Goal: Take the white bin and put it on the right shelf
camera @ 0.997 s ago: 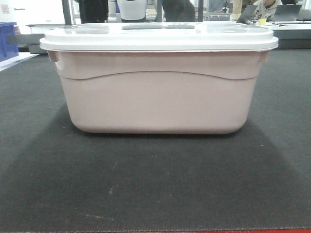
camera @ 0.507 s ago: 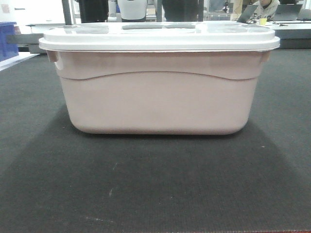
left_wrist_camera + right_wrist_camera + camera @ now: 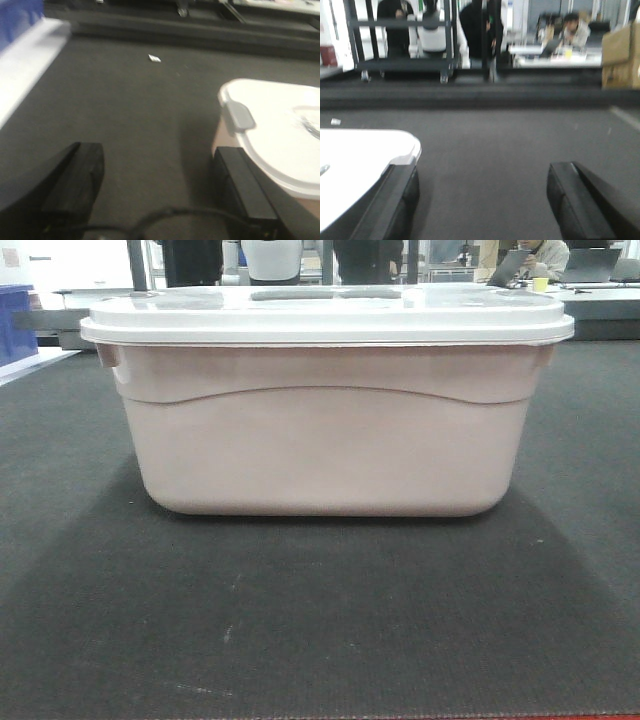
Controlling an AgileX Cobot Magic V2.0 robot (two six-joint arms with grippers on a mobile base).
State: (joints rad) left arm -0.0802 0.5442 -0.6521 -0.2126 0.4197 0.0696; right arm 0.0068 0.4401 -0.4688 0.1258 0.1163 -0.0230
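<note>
The large rectangular pale pinkish-white plastic bin (image 3: pixel 320 440) sits flat on the dark textured mat (image 3: pixel 320 620), dead centre in the front view. Its flat white lid (image 3: pixel 330 315) is seated all round, so its contents cannot be told. Nothing of the task looks done: no lift yet, and the steel shelf is in no view. The left gripper (image 3: pixel 157 175) is spread wide and empty, one finger just beside the bin's end at three o'clock; the right gripper (image 3: pixel 485 195) likewise, bin at eight o'clock. A blue plastic crate (image 3: pixel 15 320) stands at ten o'clock
</note>
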